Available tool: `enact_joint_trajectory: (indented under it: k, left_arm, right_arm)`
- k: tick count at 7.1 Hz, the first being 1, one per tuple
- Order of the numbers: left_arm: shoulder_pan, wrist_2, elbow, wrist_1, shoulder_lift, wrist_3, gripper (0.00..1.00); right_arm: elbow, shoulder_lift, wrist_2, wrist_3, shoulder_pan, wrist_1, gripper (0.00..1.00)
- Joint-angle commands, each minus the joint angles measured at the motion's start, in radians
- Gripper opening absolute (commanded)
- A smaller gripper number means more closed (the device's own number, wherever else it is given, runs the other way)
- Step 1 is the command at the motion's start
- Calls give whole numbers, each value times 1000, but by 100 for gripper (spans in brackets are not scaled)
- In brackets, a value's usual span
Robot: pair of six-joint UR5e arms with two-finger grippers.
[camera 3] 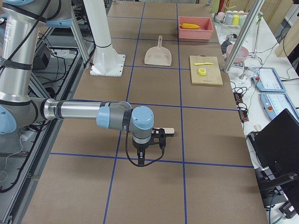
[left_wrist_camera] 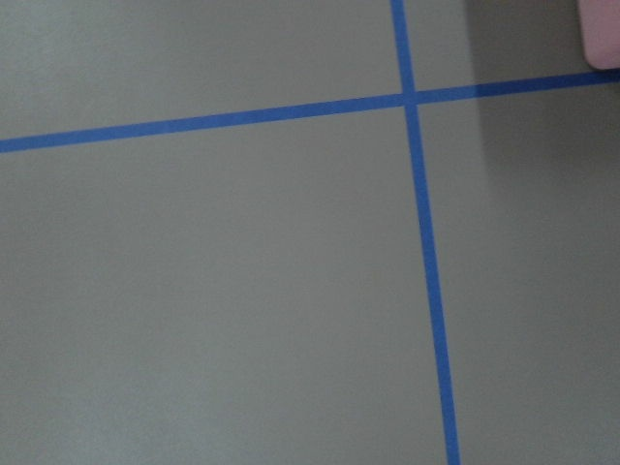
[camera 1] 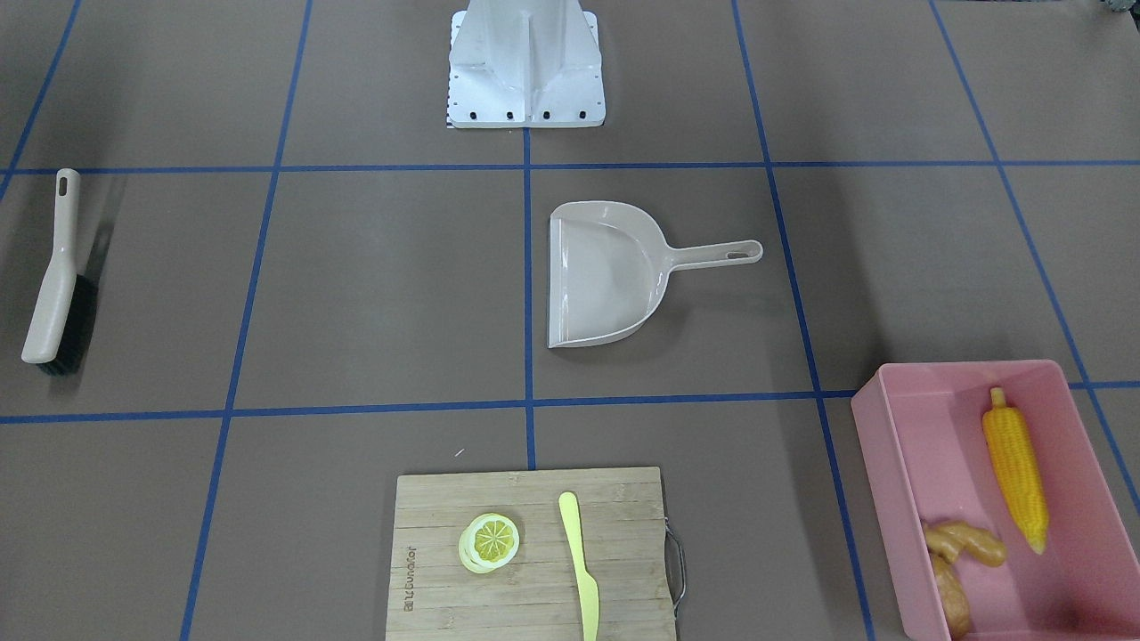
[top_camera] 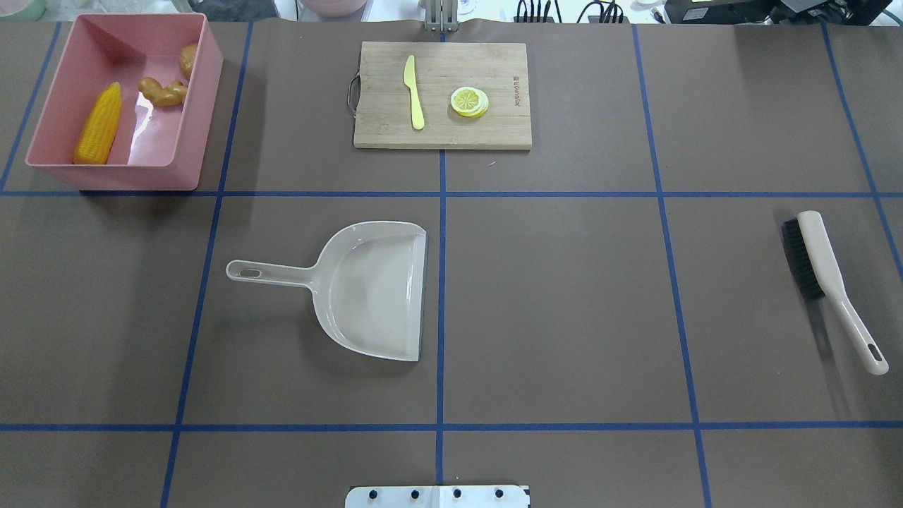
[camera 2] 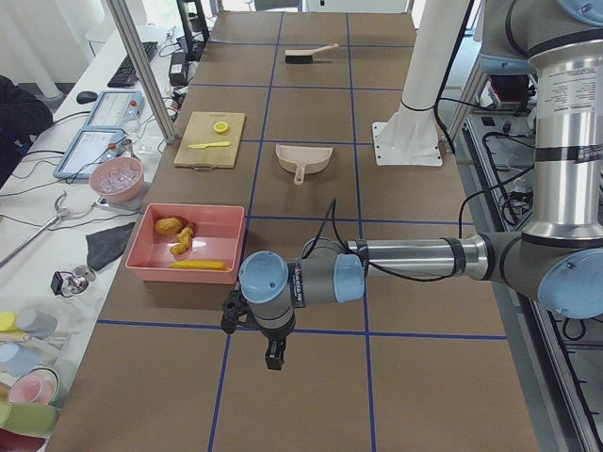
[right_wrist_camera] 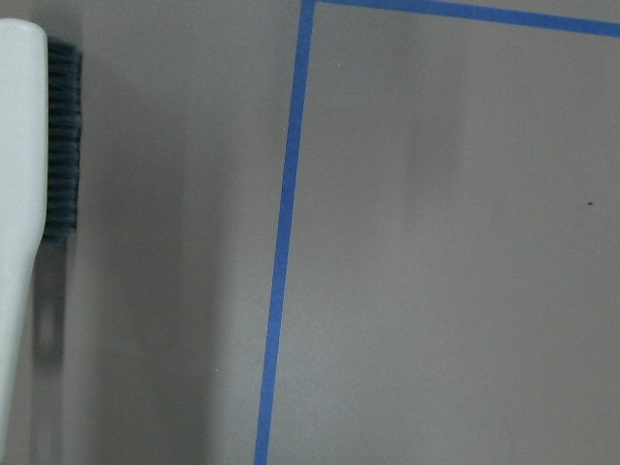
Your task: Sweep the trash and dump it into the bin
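The trash lies inside the pink bin (top_camera: 113, 176): a yellow corn cob (top_camera: 99, 123), a tan ginger root (top_camera: 164, 92) and a brown potato (top_camera: 188, 60). From the front view the bin (camera 1: 882, 499) holds the corn (camera 1: 1015, 481), ginger (camera 1: 966, 541) and potato (camera 1: 953, 601). My left gripper (camera 2: 274, 361) hangs over bare table near the bin; I cannot tell if it is open or shut. My right gripper (camera 3: 160, 139) hovers beside the brush (camera 3: 168, 131); its state I cannot tell either. Neither gripper shows in the overhead or front views.
A beige dustpan (top_camera: 374, 289) lies mid-table with nothing in it, handle toward the bin's side. The brush (top_camera: 822, 264) lies at the far right. A wooden cutting board (top_camera: 494, 127) carries a lemon slice (top_camera: 469, 101) and a yellow knife (top_camera: 414, 92).
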Motion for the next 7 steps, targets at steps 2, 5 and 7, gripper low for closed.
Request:
enact_joint_trajectory:
  k: [2,5,7]
  left_arm:
    - [10,2,-36,-16,-24,-4,98]
    - [26,1,-21,-15,-56,-10,98]
    - [59,1,-13,-18,-71,-97,98]
  right_arm:
    - [-13,2,9,0,-4,2,100]
    - [-17,2,11,0,-4,2,100]
    - [-16,2,12,0,-4,4,100]
